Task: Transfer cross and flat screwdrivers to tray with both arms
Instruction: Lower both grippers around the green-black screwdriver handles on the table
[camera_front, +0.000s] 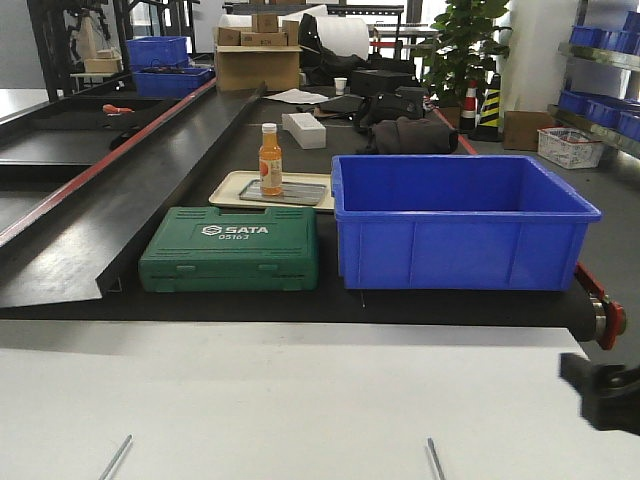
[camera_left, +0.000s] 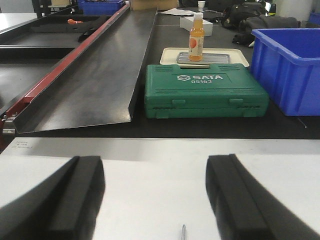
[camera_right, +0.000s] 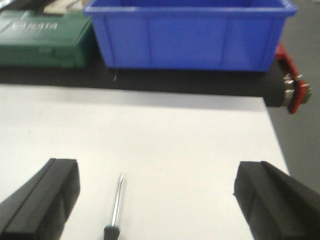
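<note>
Two screwdrivers waited on the white tabletop (camera_front: 300, 400), so by my reading nothing of the task was done yet; both pickups and both placements remained. The wide shallow grey metal tray (camera_front: 300, 193) sat on a beige tray (camera_front: 225, 190) at 12 o'clock, beyond the green SATA tool case (camera_front: 228, 250) and beside the deep blue plastic crate (camera_front: 460, 225); it bore only an orange bottle (camera_front: 270, 160) towards its 9 o'clock end. In the front view just the thin silver shafts showed, the left screwdriver (camera_front: 115, 458) at 7 o'clock and the right screwdriver (camera_front: 435, 460) at 5 o'clock, well apart; both pointed roughly to 12 o'clock. The right wrist view added the top of a black-and-green handle at the picture's lower edge. The left gripper (camera_left: 155, 200) hung with its jaws spread wide, a shaft tip between them at 6 o'clock; the right gripper (camera_right: 160, 200) was likewise spread, its screwdriver lying nearer the 9 o'clock finger; neither touched anything.
</note>
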